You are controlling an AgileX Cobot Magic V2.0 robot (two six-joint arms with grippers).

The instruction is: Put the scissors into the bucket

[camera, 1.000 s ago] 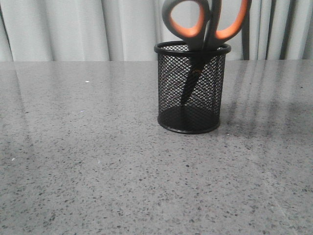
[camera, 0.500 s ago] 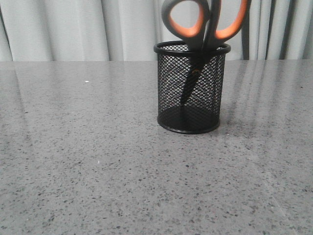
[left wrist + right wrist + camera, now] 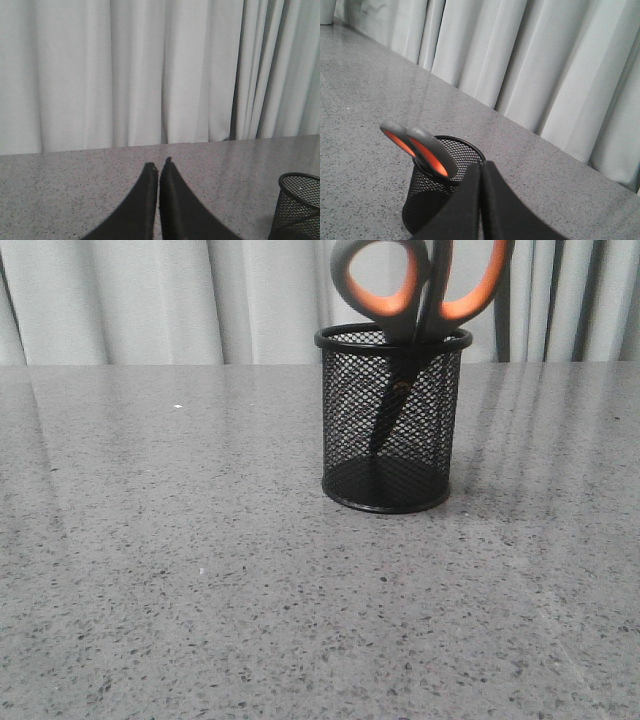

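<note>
Nothing moved since before | scissors [image 3: 420, 300] stand in bucket [image 3: 392, 420], at 2 o'clock on my table [image 3: 180, 570] | left gripper [image 3: 158, 167] and right gripper [image 3: 481, 167] both pressed together, holding nothing | job looks done.

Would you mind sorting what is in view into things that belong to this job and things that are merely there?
Belonging to the job:
- scissors, standing blades-down in the bucket
- bucket

Merely there:
- grey speckled table
- pale curtain
- left gripper and right gripper, both closed and empty
</note>
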